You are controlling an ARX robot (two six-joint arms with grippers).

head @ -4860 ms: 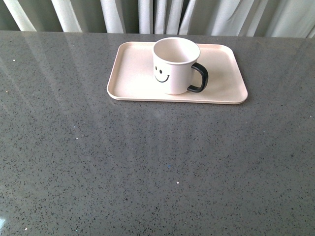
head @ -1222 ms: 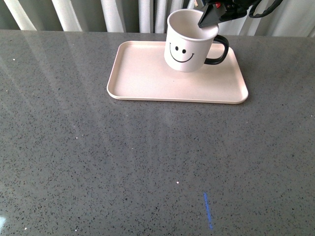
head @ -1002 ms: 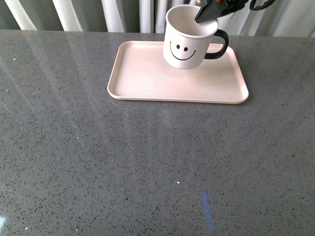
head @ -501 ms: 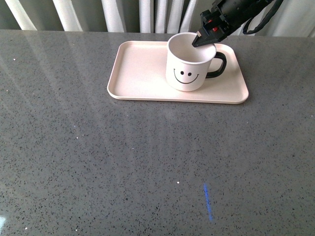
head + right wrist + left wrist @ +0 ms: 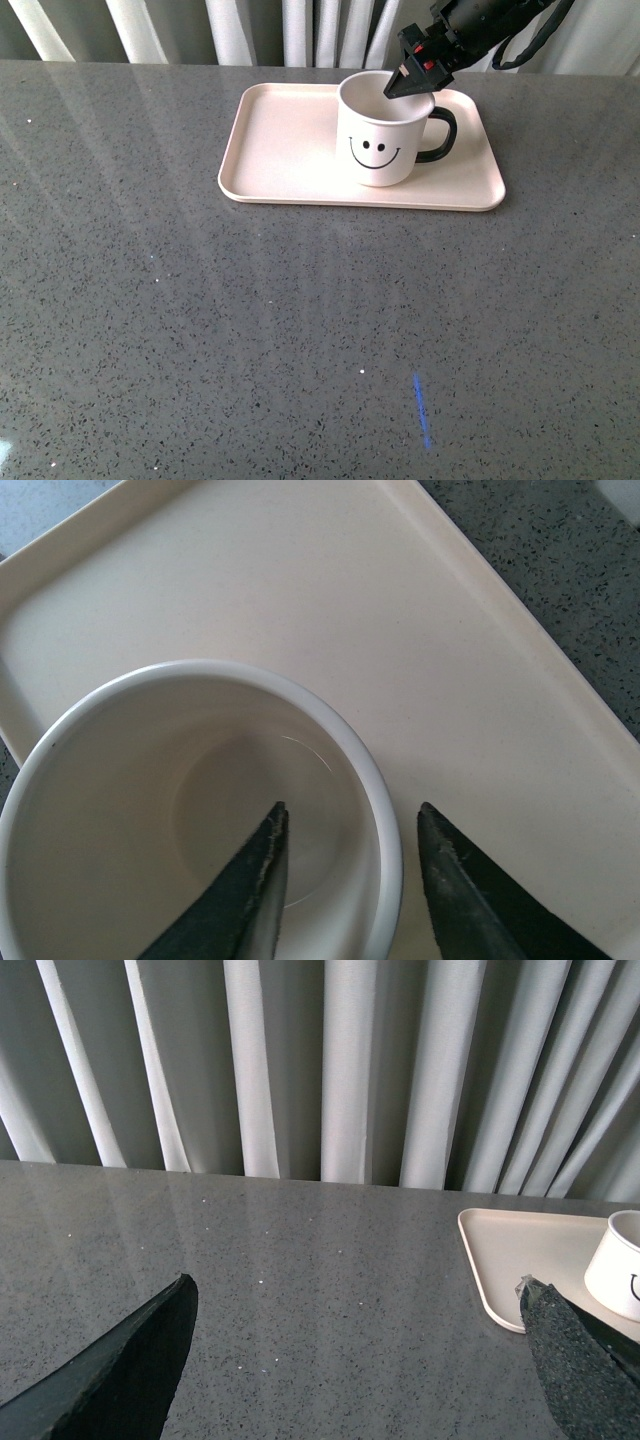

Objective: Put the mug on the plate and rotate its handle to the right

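Right wrist view: your right gripper [image 5: 352, 810], jaws parted, straddles the rim of the cream-white smiley mug [image 5: 100, 830] directly below, one finger inside.

1. A dark grey stone countertop [image 5: 200, 330], flecked with white, spreads beneath the right pincer [image 5: 397, 88]. It runs wide to either side of the pincer and far toward the camera.
2. Pale grey-white curtains [image 5: 250, 25] hang in upright folds behind the pincer, along the countertop's far edge, with darker gaps between the folds.
3. A short blue streak of light [image 5: 422, 410] lies on the countertop well apart from the pincer, on the camera's side.
4. Faint pale bands of reflected light [image 5: 330, 260] cross the polished surface between the pincer and the blue streak.
5. One bright white fleck [image 5: 360, 372] sits near the streak, also well apart from the pincer.
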